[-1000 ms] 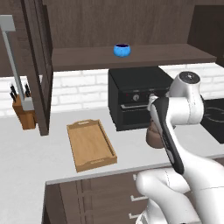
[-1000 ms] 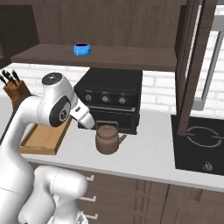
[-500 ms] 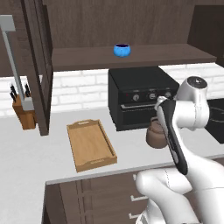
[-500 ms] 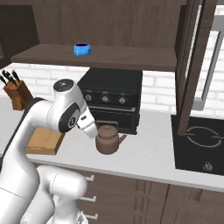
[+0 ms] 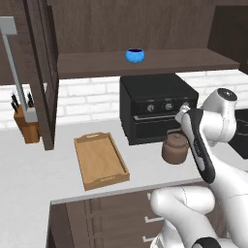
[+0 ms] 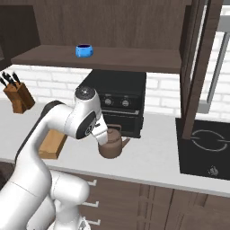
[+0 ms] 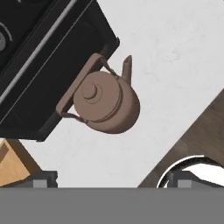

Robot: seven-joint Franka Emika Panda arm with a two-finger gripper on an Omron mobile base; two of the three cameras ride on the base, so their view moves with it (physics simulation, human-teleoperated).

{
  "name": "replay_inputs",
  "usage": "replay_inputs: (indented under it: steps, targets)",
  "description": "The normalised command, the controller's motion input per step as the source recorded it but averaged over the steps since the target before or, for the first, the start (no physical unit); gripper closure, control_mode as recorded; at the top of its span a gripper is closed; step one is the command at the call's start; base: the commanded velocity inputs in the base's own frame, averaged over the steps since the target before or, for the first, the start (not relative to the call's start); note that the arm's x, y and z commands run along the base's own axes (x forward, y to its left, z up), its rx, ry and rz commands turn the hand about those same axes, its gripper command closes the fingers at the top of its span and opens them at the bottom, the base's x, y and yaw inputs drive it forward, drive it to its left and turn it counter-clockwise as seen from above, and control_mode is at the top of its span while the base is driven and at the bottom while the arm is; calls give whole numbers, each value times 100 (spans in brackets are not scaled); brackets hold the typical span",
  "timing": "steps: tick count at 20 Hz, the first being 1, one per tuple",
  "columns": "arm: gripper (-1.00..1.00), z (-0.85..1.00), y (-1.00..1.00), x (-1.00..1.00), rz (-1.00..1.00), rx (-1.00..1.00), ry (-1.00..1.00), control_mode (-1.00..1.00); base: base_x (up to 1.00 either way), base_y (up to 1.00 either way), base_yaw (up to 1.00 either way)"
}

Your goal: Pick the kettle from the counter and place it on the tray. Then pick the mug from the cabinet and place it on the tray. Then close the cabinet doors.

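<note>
My tool [image 7: 111, 179] hangs above the bench [image 5: 58, 169] with its jaws spread wide and nothing between them. In the hand view the two dark fingertips [image 7: 43, 179] stand at the bottom edge, far from each other, and the kettle [image 7: 105, 101] lies higher in that view, at about 12 o'clock from them, not touched.

The kettle [image 5: 174, 147] stands upright on the bench, just before the black oven [image 5: 157, 106], near its front lower corner. In the hand view its arched handle is to the upper left of the lid knob and the spout points to about 1 o'clock. In the right base view the kettle [image 6: 112, 146] is partly behind my hand.

The tray [image 5: 100, 161] lies flat on the bench, at 9 o'clock from the kettle in the left base view, well apart from it, and it carries nothing. The mug [image 5: 135, 55] sits on the shelf of the cabinet [image 5: 145, 63], above the oven, at about 11 o'clock from the kettle. A cabinet door [image 5: 41, 72] stands open at the left, with its long silver handle [image 5: 17, 68]. The knife block [image 5: 26, 126] is behind it by the wall.
</note>
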Motion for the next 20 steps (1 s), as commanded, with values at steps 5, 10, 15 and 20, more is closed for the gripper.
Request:
replay_inputs:
  steps: [5, 10, 15, 20]
  targets:
    - [-100, -19, -9, 39, 0, 2, 0, -100, 0, 0, 0]
    - [-100, -16, 0, 39, -2, 1, 2, -100, 0, 0, 0]
    - [-100, -20, 0, 26, -3, 1, 4, -100, 0, 0, 0]
    - [-100, -22, 0, 28, -2, 0, 9, -100, 0, 0, 0]
